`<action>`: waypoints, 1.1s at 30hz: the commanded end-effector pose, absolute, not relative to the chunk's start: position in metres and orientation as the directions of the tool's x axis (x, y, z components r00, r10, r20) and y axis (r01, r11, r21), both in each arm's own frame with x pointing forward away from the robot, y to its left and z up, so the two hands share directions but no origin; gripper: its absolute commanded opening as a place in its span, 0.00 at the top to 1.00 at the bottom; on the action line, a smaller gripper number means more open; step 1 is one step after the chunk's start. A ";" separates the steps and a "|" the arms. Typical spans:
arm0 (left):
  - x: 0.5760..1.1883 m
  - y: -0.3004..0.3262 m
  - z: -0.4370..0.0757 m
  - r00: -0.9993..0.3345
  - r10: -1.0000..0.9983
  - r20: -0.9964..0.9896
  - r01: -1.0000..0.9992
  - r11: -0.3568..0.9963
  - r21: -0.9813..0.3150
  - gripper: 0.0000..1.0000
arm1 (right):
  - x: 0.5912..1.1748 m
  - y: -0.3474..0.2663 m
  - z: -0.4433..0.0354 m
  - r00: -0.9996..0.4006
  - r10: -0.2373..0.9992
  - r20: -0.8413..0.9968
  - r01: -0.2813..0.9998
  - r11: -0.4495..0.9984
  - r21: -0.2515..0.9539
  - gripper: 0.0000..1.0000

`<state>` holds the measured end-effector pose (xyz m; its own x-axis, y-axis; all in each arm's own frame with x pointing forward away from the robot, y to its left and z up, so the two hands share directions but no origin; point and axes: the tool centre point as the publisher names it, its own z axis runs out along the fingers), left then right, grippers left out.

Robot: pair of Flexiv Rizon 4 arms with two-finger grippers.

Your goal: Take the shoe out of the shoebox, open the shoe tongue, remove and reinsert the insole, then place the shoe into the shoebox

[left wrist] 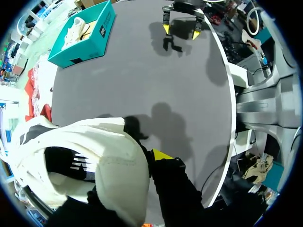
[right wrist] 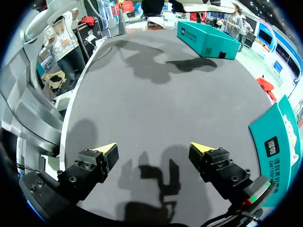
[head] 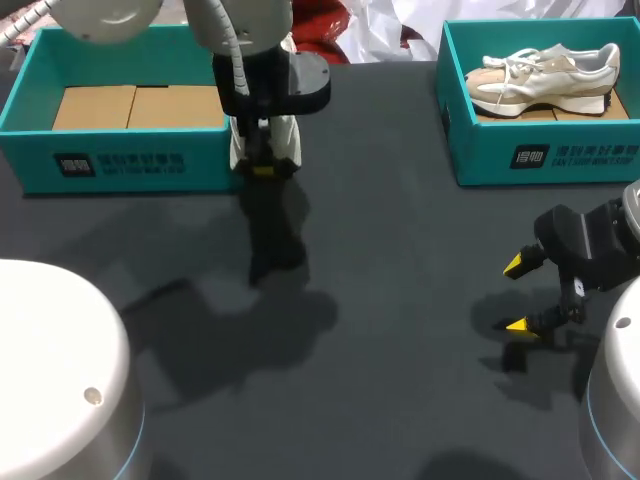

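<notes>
Two teal shoeboxes stand on the dark table (head: 400, 330), one near each gripper. The left gripper (head: 263, 166) hangs above the table just in front of the near corner of the cardboard-lined shoebox (head: 130, 165), and its jaws are clamped on a white sneaker (head: 284, 140), which hangs clear of the table and outside the box. From the left wrist, this cream-white sneaker (left wrist: 109, 161) with dark stripes fills the space beside and between the fingers. One yellow-tipped finger (left wrist: 162, 155) presses against its side, while the other finger is hidden behind the shoe.

The right gripper (head: 517, 295) sits low over the table, its jaws spread wide with nothing between them. In the right wrist view, only bare tabletop and the gripper's own shadow lie between the two yellow tips (right wrist: 106, 149). The other shoebox (head: 540, 155) stands ahead of and beside the right gripper, well apart from it. A second sneaker (head: 545, 75), white and beige, lies on its side inside that box. From the left wrist, that box (left wrist: 102, 30) and the right gripper (left wrist: 180, 29) appear far ahead across the table.
</notes>
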<state>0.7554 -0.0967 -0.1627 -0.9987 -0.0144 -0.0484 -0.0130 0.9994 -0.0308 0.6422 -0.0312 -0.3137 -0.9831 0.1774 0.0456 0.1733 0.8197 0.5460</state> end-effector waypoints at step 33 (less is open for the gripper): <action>0.863 0.029 -0.131 -0.991 0.098 0.092 0.087 0.989 -0.115 1.00 | 0.640 -0.031 -0.313 -0.983 0.179 0.043 0.173 0.820 0.545 0.00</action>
<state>0.8458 0.0185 -0.1325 -0.9954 0.0796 0.0536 0.0745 0.9931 -0.0908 0.6422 -0.0312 -0.3137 -0.9831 0.1773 0.0456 0.1732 0.8197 0.5460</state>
